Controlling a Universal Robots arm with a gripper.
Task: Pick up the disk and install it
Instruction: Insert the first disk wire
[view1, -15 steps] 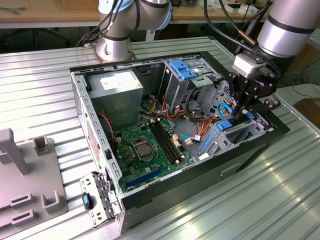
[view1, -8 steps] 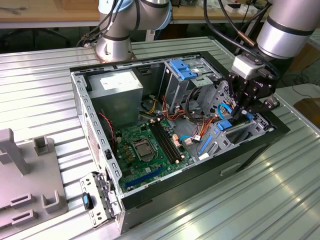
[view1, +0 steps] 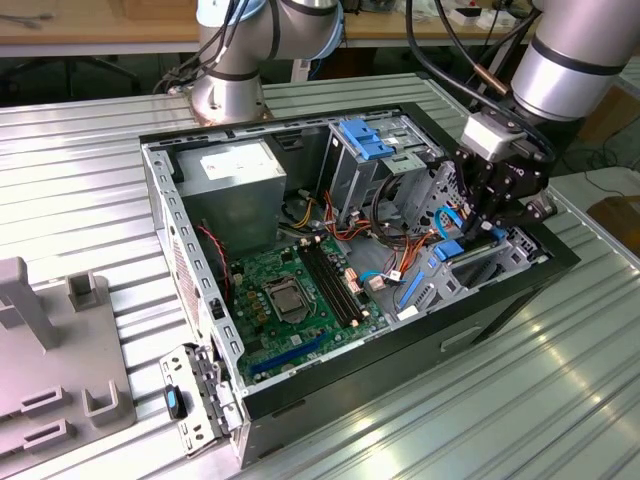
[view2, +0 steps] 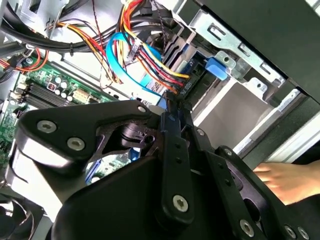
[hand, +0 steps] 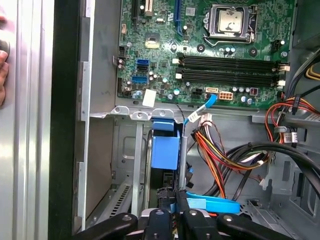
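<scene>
Half the disk (hand: 165, 150) sits hidden in the computer case (view1: 190, 240); the gripper (hand: 176, 212) looks pinched on its edge.

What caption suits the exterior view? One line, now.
Claw inside the open computer case, at the blue-framed disk in the drive bay beside the motherboard.

Found no legible writing anywhere. Noted a white label (view1: 232, 160) on top of the grey power supply box (view1: 238, 205) in the exterior view, its print too small to make out. Noted likewise a small white sticker (hand: 148, 98) near the edge of the green motherboard (hand: 200, 75) in the first wrist view, blank or unreadable, and faint white board markings, none decipherable.
</scene>
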